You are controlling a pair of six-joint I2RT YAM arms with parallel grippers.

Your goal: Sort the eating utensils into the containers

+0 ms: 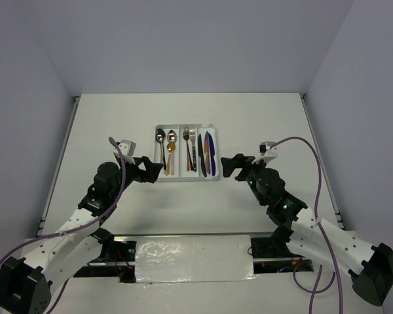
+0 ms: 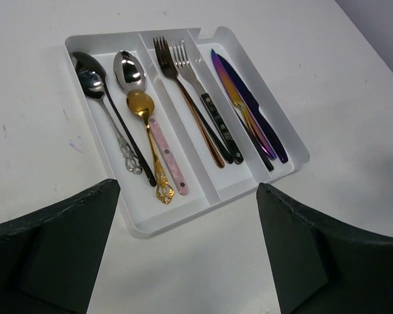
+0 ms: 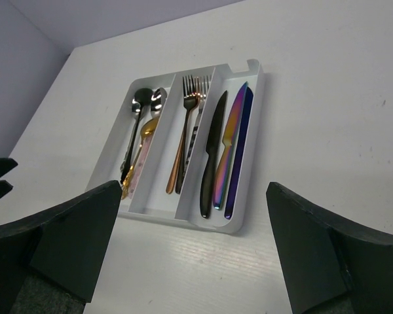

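White table [image 1: 118,124] holds a shallow white plastic tray [image 2: 177,219]. Shiny spoons [image 2: 130,69] lie in its left slot, forks [image 2: 164,55] in the middle, dark and rainbow knives [image 2: 239,98] on the right. The black left gripper [image 1: 156,169] and black right gripper [image 1: 226,167] hang beside the tray, fingers spread apart, holding nothing.

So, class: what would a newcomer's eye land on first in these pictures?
The white tray in the middle of the table, neatly sorted: spoons left, forks in the centre, knives right. Either side of its near end, the left gripper and right gripper hang open and empty.
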